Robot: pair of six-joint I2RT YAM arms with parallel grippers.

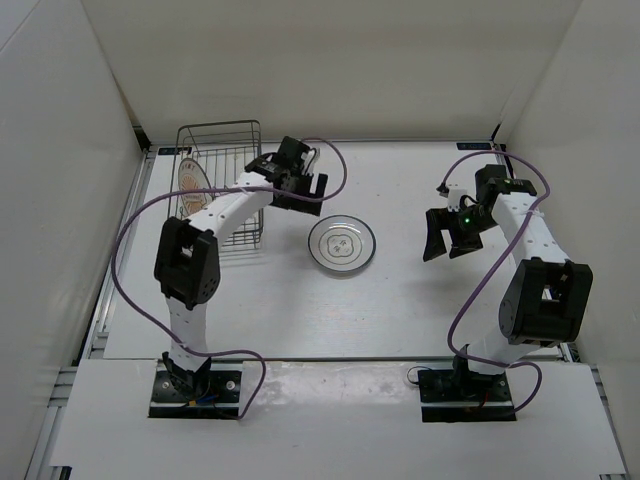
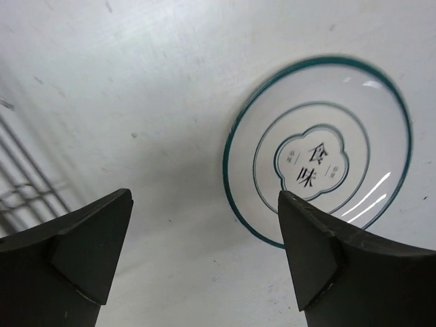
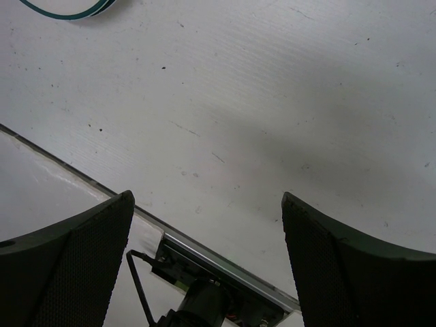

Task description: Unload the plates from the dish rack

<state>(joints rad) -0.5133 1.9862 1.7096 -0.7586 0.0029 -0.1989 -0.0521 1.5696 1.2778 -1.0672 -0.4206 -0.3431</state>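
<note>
One white plate [image 1: 342, 245] with dark rings and a small centre mark lies flat on the table. In the left wrist view this plate [image 2: 320, 163] sits just beyond my right fingertip. My left gripper [image 1: 302, 195] [image 2: 204, 199] hovers open between the plate and the dish rack [image 1: 220, 150], holding nothing. A plate with an orange-brown pattern [image 1: 187, 180] stands upright at the rack's left end. My left arm hides part of the rack's inside. My right gripper [image 1: 443, 255] [image 3: 208, 199] hangs open and empty over bare table on the right.
White walls enclose the table on the left, back and right. Rack wires [image 2: 27, 184] show at the left edge of the left wrist view. The right wrist view shows the table's near edge and my right arm's base [image 3: 204, 300], plus a sliver of the plate's rim [image 3: 68, 8].
</note>
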